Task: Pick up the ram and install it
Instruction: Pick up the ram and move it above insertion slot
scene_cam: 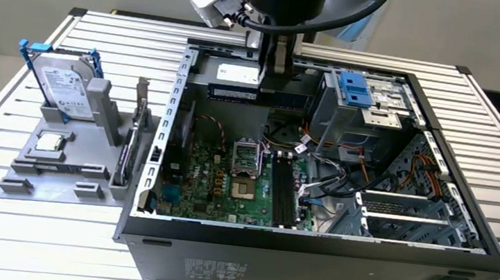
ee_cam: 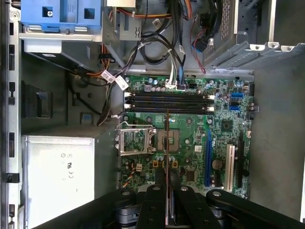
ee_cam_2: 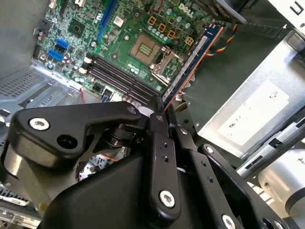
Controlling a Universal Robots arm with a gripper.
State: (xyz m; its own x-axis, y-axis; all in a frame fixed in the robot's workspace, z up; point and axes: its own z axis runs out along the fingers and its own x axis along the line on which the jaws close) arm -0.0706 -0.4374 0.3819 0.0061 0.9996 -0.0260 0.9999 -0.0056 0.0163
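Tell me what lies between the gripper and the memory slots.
In the first wrist view, the ram, clamped edge-on in the gripper, spans that stretch above the CPU socket, with its far end near the memory slots.

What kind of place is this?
Probably a robotics test bench: open black computer case on a slatted metal table, grey plastic parts fixture, robot hand gripping a slim dark blue ram stick.

We see a ribbed metal table (scene_cam: pixel 24 255) carrying two things: an open computer case (scene_cam: pixel 311 268) across its middle, and a grey holder (scene_cam: pixel 65 169) just beside it, toward the edge at the exterior view's left.
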